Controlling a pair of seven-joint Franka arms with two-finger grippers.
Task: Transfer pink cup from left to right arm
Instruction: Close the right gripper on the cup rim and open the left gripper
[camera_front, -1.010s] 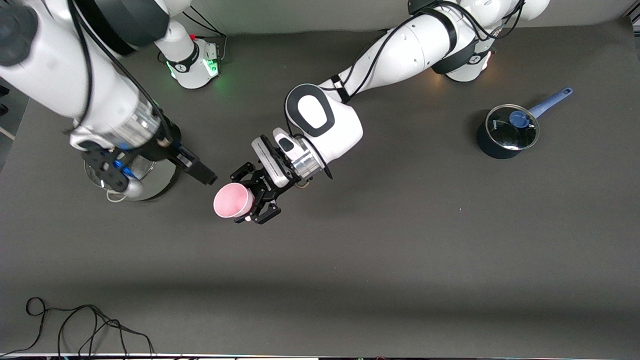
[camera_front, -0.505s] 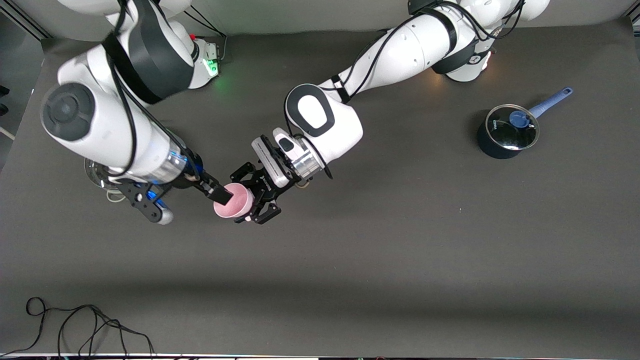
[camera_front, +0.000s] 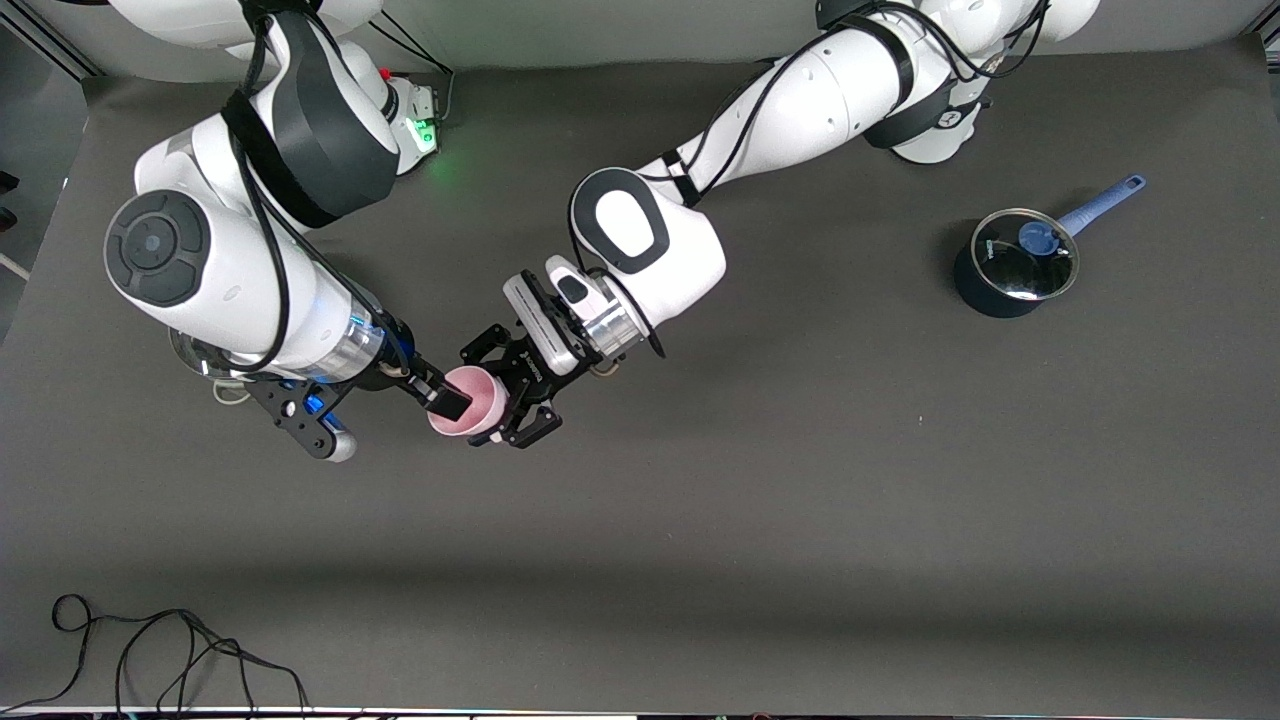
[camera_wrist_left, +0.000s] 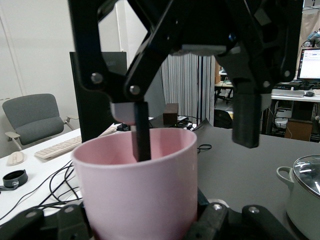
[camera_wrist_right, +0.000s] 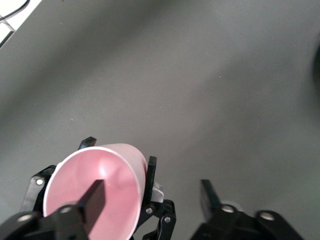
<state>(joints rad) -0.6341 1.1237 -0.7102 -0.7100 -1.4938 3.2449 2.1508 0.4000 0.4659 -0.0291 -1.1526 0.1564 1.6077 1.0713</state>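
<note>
L gripper (camera_front: 497, 408) is clamping the pink cup (camera_front: 470, 402) mid-air. R gripper (camera_front: 452, 400) is spread wide, one finger (camera_wrist_right: 94, 200) inside the cup, other outside.

A: Setting, classified?
B: Robotics lab inside an office room. Evidence, front view: dark grey matte table covering (camera_front: 800, 520), two white jointed arms on bolted bases along the top edge, loose black cable (camera_front: 150, 650) at lower left.

A: Office evidence?
B: Left wrist view: grey upholstered armchair (camera_wrist_left: 32, 117) at middle left, white desk with pale keyboard (camera_wrist_left: 62, 146) beneath it, lit computer monitor (camera_wrist_left: 311, 63) at upper right, black upright panel (camera_wrist_left: 97, 95) left of centre.
</note>
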